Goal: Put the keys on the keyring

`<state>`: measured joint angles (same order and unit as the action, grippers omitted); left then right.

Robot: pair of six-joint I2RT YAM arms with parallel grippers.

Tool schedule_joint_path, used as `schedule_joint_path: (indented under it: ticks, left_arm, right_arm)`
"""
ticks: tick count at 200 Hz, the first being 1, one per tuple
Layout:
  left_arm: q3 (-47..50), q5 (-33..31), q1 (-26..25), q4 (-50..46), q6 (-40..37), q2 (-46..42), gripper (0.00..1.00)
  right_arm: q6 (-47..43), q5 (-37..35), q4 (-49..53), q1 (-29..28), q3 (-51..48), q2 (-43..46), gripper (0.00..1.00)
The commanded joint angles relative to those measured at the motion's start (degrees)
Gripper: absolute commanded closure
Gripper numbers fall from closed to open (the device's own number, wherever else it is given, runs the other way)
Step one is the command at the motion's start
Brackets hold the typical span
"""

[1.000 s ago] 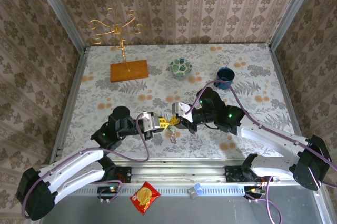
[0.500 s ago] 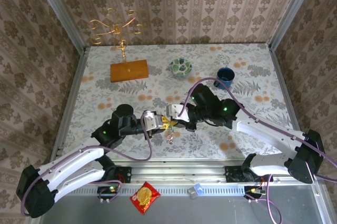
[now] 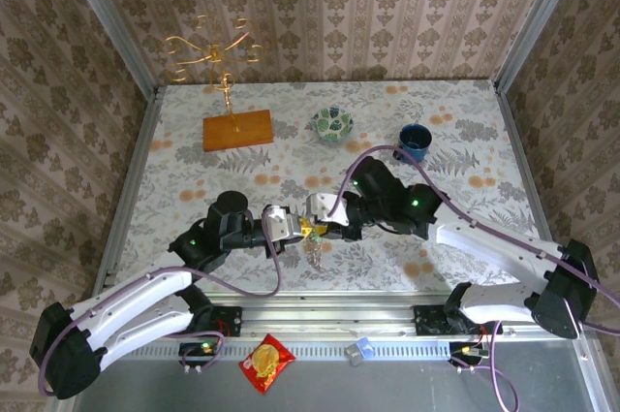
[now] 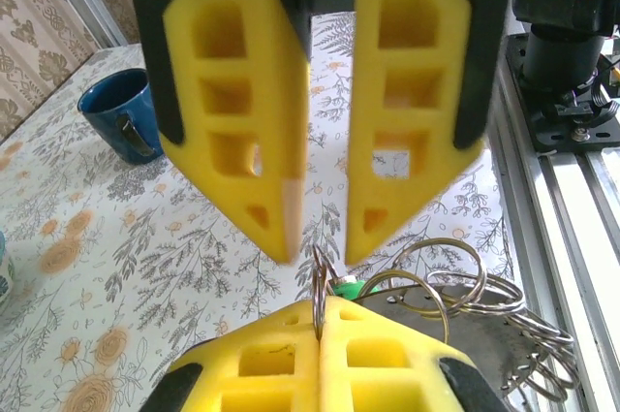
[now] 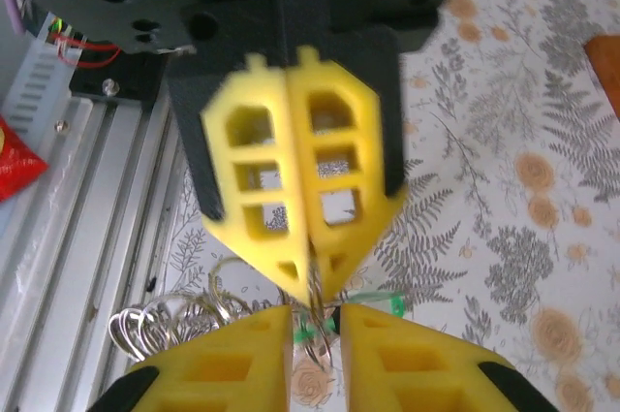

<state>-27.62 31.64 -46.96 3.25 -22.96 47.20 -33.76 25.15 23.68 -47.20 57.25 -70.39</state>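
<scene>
My left gripper (image 4: 322, 307) is shut on the keyring (image 4: 318, 281), a thin metal ring that stands edge-on and pokes up from between its yellow pads. A bright green key head (image 4: 351, 287) shows just behind the ring. Facing it, tip to tip, my right gripper (image 4: 318, 237) stands open a little. In the right wrist view the keyring (image 5: 323, 349) runs down through the gap of the right gripper (image 5: 315, 320), with green keys (image 5: 373, 300) beside it. From above, both grippers (image 3: 295, 228) (image 3: 325, 228) meet near the table's front centre, and metal bits dangle below them.
A cluster of silver rings (image 4: 484, 291) hangs below the grippers. A blue mug (image 3: 415, 141), a patterned green bowl (image 3: 332, 122) and a gold wire stand (image 3: 215, 53) on a wooden base stand further back. A red-and-yellow snack packet (image 3: 266, 363) lies off the table's near edge.
My right gripper has opened from shut, letting go of what it pinched. The right gripper shifted slightly left over the second; the left stays clamped on the ring.
</scene>
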Motion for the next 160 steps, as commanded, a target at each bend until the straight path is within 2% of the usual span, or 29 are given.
schedule_joint_path:
  ticks: [1,60,129,160]
  left_arm:
    - [0.30,0.62,-0.22,4.75,0.52,-1.45,1.00]
    - [1.69,1.52,-0.23,7.55,1.10,-1.76,1.00]
    - [2.04,1.82,-0.20,8.03,1.25,-2.03,1.00]
    - [1.95,2.64,-0.22,9.33,1.76,-1.89,1.00]
  right_arm:
    - [5.12,5.06,-5.58,1.92,-2.60,2.75,0.76]
    - [5.97,4.84,-5.74,2.16,-4.74,2.37,0.76]
    - [4.58,5.39,-3.66,2.39,-4.08,2.36,1.00]
    - [4.54,5.62,-3.75,2.48,-3.95,1.26,1.00]
